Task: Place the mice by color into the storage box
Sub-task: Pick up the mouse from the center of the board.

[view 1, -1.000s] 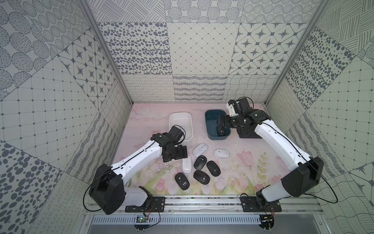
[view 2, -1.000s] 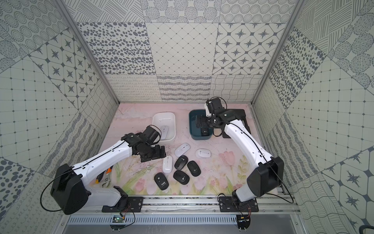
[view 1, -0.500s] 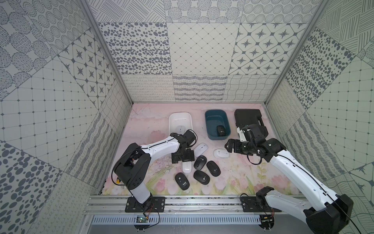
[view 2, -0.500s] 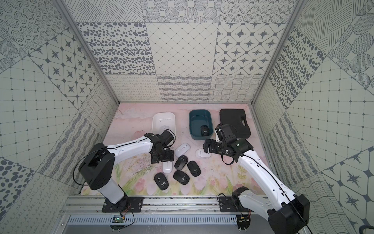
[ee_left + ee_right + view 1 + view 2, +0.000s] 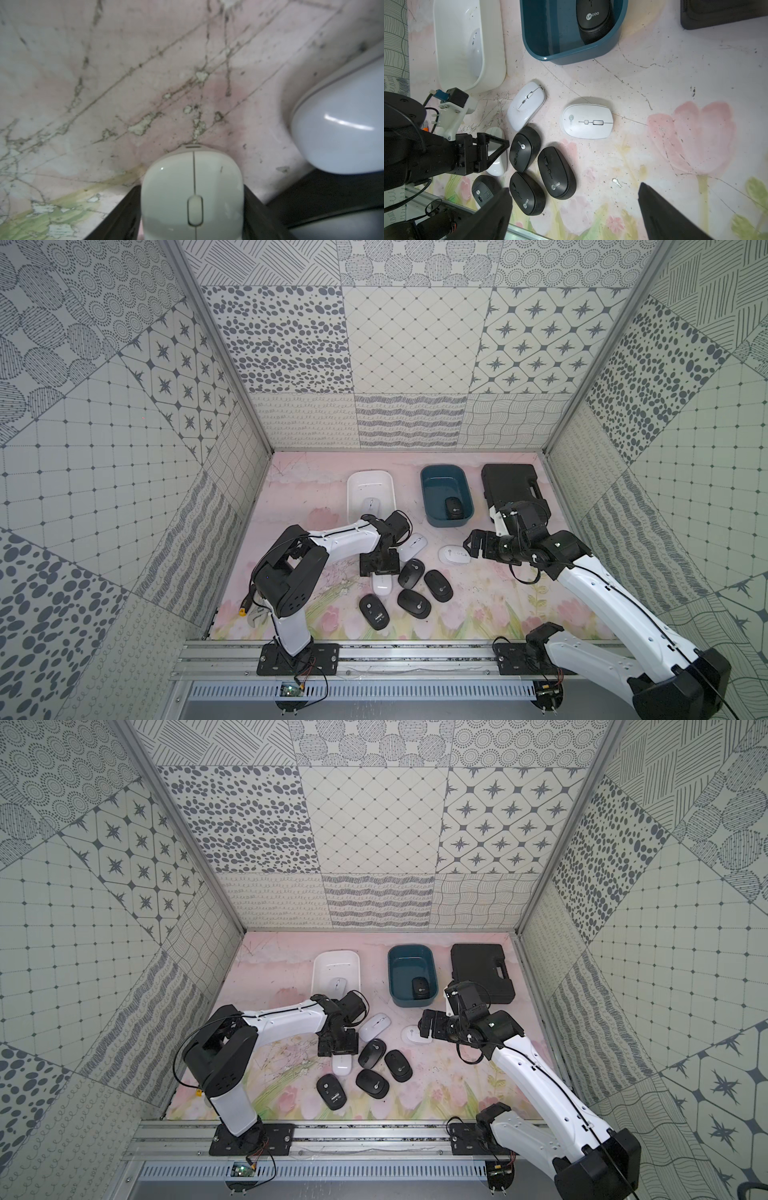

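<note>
- Seven mice [image 5: 413, 603] lie loose on the counter [image 5: 498, 605], three white and four black.
- At the back, the white tub [image 5: 353, 489] holds a stored white mouse [image 5: 370, 504] and the teal tub [image 5: 428, 497] a stored black mouse [image 5: 454, 507].
- My left tool [image 5: 379, 570] sits low over a slim white mouse [image 5: 192, 187], one finger [image 5: 124, 207] along each flank. The left wrist view shows both hard by its sides, but I cannot tell whether they are pressing. The mouse appears to rest on the counter.
- My right tool [image 5: 473, 546] hangs wide open and empty, just beside the logo white mouse [image 5: 454, 554].
- Risk: the slim shell is glossy and rounded, so a light or off-centre pinch could let it squirt free on the lift.
- Risk: a black neighbour [image 5: 525, 149] lies just beside one left finger, so any sideways drag would shove the black cluster.
- Risk: the white tub's near rim stands just behind my left wrist, and a low carry would clip it.
- Room: bare counter opens to the left of my left tool and toward the right wall. The black case [image 5: 513, 485] stands just beside the teal tub's right side.
</note>
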Robot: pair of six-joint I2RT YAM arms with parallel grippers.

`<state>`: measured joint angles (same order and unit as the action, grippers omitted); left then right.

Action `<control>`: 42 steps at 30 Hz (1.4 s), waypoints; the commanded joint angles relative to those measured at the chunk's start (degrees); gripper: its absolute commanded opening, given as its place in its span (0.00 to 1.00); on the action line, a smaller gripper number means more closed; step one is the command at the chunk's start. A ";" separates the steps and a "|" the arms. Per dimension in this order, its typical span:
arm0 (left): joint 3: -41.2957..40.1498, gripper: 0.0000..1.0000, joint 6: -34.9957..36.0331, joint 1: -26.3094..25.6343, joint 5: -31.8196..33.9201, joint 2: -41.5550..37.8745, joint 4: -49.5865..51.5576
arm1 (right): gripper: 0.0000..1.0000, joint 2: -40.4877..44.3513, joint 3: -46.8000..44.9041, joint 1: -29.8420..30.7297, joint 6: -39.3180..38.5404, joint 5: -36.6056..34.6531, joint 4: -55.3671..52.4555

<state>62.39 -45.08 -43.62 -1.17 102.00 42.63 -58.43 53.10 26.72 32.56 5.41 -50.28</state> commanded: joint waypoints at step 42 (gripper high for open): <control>45.91 0.46 26.71 20.65 7.63 11.78 21.98 | 0.99 -7.68 -2.63 0.35 -0.86 2.11 7.02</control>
<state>102.19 -26.13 -25.04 0.47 108.44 59.70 -65.41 50.98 26.72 32.36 6.68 -45.50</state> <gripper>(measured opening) 0.621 0.991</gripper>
